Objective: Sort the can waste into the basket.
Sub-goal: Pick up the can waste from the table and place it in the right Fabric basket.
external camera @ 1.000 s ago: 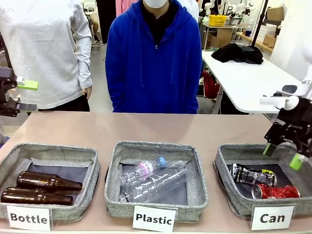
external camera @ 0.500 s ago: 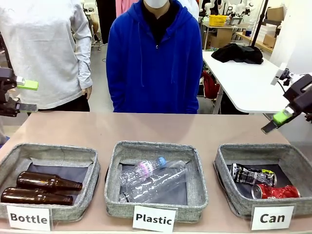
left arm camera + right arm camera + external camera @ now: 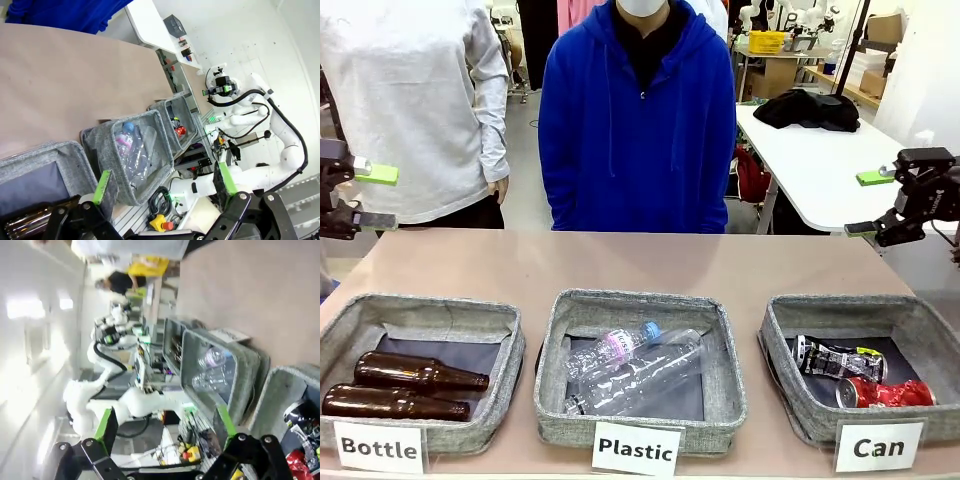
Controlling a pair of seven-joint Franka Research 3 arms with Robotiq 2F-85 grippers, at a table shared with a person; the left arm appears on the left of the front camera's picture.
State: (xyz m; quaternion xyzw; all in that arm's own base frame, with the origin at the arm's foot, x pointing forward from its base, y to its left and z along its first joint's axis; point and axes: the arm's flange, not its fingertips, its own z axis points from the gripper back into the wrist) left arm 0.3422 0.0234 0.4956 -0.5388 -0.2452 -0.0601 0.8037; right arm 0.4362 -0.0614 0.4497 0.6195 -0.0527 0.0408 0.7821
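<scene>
Front view: three grey baskets stood along the lower edge, their cards reading "Bottle", "Plastic" and "Can", print the wrist views did not resolve. The Can basket (image 3: 788,318), lower right, held both cans, the black can (image 3: 838,357) above the red can (image 3: 886,393). Two brown bottles (image 3: 408,386) lay at lower left; clear plastic bottles (image 3: 632,368) lay in the centre, their number uncertain. The right gripper (image 3: 871,204), upper right, and the left gripper (image 3: 372,196), at the left edge, were both spread apart and empty. Each wrist view showed the opposite arm.
</scene>
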